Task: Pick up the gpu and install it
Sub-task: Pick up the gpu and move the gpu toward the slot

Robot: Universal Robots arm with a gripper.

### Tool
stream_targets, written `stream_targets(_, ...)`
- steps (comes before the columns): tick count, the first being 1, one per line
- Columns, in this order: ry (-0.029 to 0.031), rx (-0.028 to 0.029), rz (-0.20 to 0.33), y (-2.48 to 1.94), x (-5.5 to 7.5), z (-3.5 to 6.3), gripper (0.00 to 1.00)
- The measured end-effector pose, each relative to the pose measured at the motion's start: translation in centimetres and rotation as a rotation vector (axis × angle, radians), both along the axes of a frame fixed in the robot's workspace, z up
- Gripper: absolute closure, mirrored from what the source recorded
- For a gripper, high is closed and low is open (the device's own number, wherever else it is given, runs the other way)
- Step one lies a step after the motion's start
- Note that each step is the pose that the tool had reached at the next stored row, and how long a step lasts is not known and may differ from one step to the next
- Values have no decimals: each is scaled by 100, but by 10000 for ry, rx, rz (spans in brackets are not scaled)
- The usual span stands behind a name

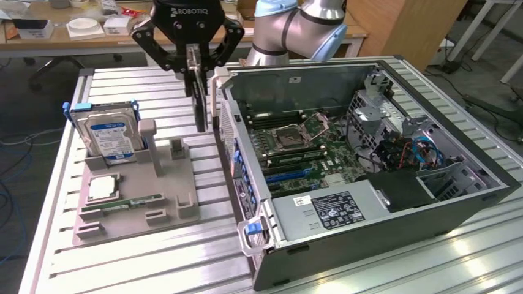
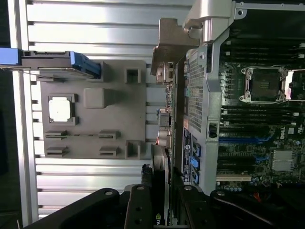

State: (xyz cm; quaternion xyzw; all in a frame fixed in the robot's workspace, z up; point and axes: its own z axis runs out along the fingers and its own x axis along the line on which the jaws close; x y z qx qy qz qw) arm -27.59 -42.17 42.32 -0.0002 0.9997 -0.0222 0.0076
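Reading the markings first: the gripper (image 1: 198,64) housing carries the word ROBOTIQ in white capitals. The hard drive (image 1: 114,138) bears a blue and white label, and the power supply (image 1: 327,211) bears a black and white rating label. The print on both is too small to read. In the wrist view, a small green mark shows on the card edge between the fingers; it is not legible.

The gripper fingers are pressed against the two faces of the gpu (image 1: 200,98), pinching it at its upper end. The gpu hangs upright and edge-on, lifted clear of the slatted aluminium table (image 1: 122,263). It sits in the gap between the grey holder tray (image 1: 163,184) and the rear wall of the open computer case (image 1: 368,245). Its lower end is near the tray's posts.

Surrounding parts:
- The hard drive stands upright in the tray, at the exterior view's left.
- A square processor chip (image 1: 104,187) lies flat in a tray recess.
- A narrow green memory stick (image 1: 135,202) stands on its long edge, just beside the chip.
- The case lies on its side with the motherboard (image 1: 327,153) exposed. The processor socket (image 1: 296,131) is near the board's middle.

The case's rear wall, with its blue ports, stands between the gpu and the motherboard. The robot arm (image 1: 302,24) rises behind the case, and a cluttered desk (image 1: 65,30) stands beyond the table.
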Motion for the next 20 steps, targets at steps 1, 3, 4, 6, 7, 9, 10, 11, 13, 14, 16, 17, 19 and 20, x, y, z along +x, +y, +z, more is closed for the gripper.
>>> stream_targets(1,-1,0,0,0,19,0,74)
stream_targets(3,0,-1,0,0,58,0,74)
stream_targets(4,1,0,0,0,77,0,74)
stream_targets(6,0,0,1,0,115,0,74)
stream_targets(7,0,0,0,0,133,0,74)
stream_targets(9,0,0,1,0,168,0,74)
stream_targets(10,0,0,1,0,185,0,74)
stream_targets(11,0,0,0,0,203,0,74)
stream_targets(13,0,0,0,0,237,0,74)
stream_targets(14,0,0,0,0,254,0,74)
stream_targets(16,0,-1,0,0,290,0,74)
stream_targets(17,0,0,1,0,309,0,74)
stream_targets(19,0,0,1,0,345,0,74)
stream_targets(20,0,0,1,0,362,0,74)
